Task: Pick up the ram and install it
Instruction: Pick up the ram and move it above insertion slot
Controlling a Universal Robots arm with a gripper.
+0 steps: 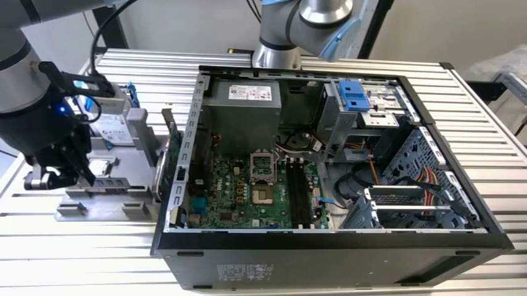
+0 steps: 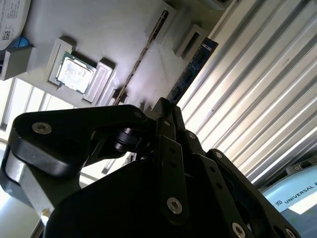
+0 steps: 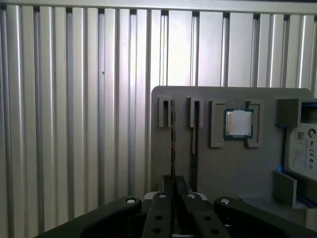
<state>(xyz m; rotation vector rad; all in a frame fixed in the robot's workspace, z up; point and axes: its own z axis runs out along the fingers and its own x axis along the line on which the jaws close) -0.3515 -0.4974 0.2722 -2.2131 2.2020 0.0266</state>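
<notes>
You are gripping the ram (image 2: 190,69): the gripper (image 2: 166,106) is pressing its fingers shut across the stick's two flat faces near one end. That hold is probably why the thin board is standing on its long edge rather than tipping.

The ram is held up clear of the groove along the outer edge of the grey holder (image 3: 218,168), the edge nearest the exterior camera. A second stick (image 3: 194,141) is standing in the neighbouring groove, just beside it. A processor chip (image 3: 238,123) is lying in its pocket nearer the holder's middle. The grooves are presenting each stick edge-up, which seems meant to let the fingers close across the thin dimension from above.

The holder is resting on the slatted table (image 1: 82,246), at the exterior view's left of the case. The case is lying with its side open, the motherboard (image 1: 239,197) flat inside and its long black slots (image 1: 298,191) facing upward. Judging from this, the ram is being held in the orientation those slots are asking for, and the installing is not yet done.
</notes>
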